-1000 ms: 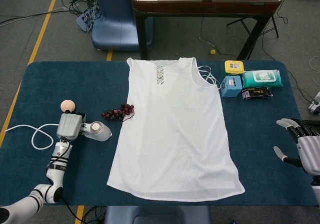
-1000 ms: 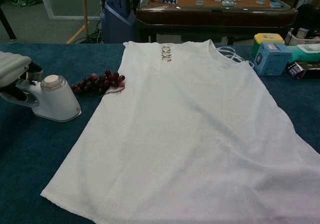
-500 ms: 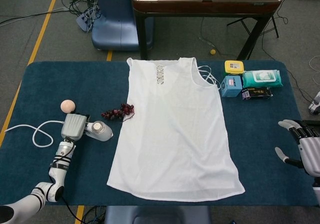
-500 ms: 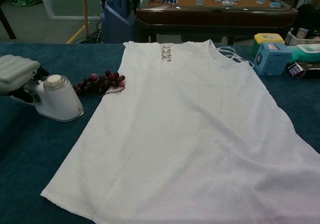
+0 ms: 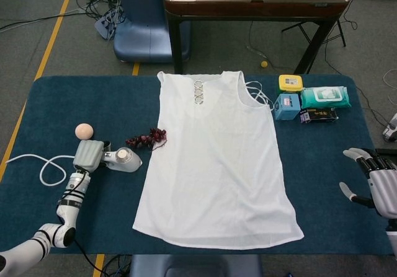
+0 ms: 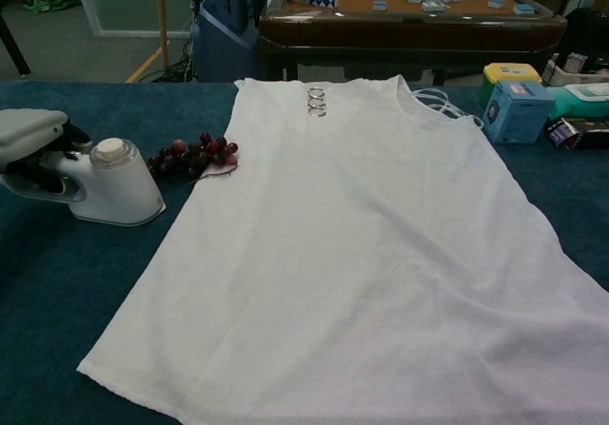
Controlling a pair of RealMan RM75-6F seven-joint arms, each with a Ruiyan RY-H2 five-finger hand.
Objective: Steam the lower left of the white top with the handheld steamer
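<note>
The white top (image 5: 217,159) lies flat on the blue table, neckline at the far side; its lower left corner (image 6: 124,349) is bare. The white handheld steamer (image 5: 124,160) sits on the table just left of the top's edge, its cord (image 5: 43,165) looping off to the left. My left hand (image 5: 90,155) grips the steamer's handle from behind; in the chest view that hand (image 6: 29,135) covers the handle of the steamer (image 6: 114,183). My right hand (image 5: 372,181) hovers at the table's right edge, fingers apart, holding nothing.
A bunch of dark grapes (image 5: 147,139) lies between the steamer and the top's left side. A peach-coloured ball (image 5: 84,131) sits behind my left hand. A yellow box (image 5: 290,82), blue box (image 5: 287,106) and wipes pack (image 5: 324,96) stand at the far right.
My left hand has slid the steamer a little to the right, closer to the top's left edge and the grapes. The right hand has stayed put.
</note>
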